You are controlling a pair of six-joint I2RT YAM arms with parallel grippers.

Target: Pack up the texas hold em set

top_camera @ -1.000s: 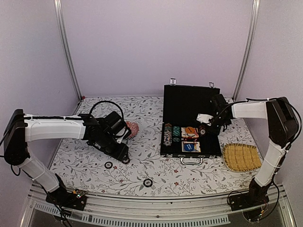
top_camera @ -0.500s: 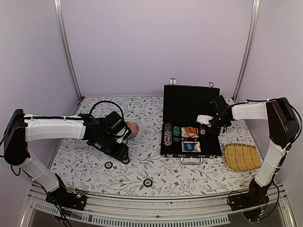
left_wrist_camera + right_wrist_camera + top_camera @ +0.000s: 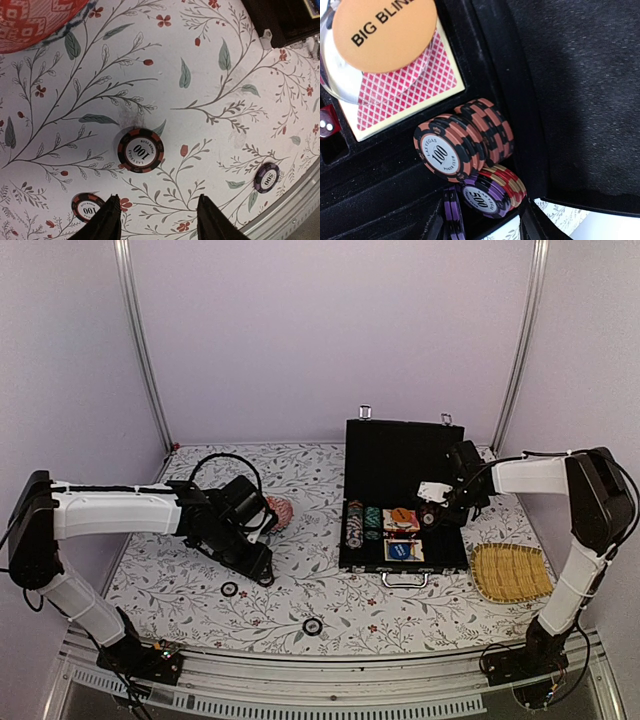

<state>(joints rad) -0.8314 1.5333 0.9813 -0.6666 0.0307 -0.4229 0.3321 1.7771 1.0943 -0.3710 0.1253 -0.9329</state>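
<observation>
Left gripper: open, empty, above a round black-and-red poker chip.
Right gripper: jaws apart over the black hinged briefcase.

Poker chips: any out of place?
Yes. Three lie loose on the table, outside the open case: two 100 chips and a purple chip near the table's edge, by the left gripper.
</observation>
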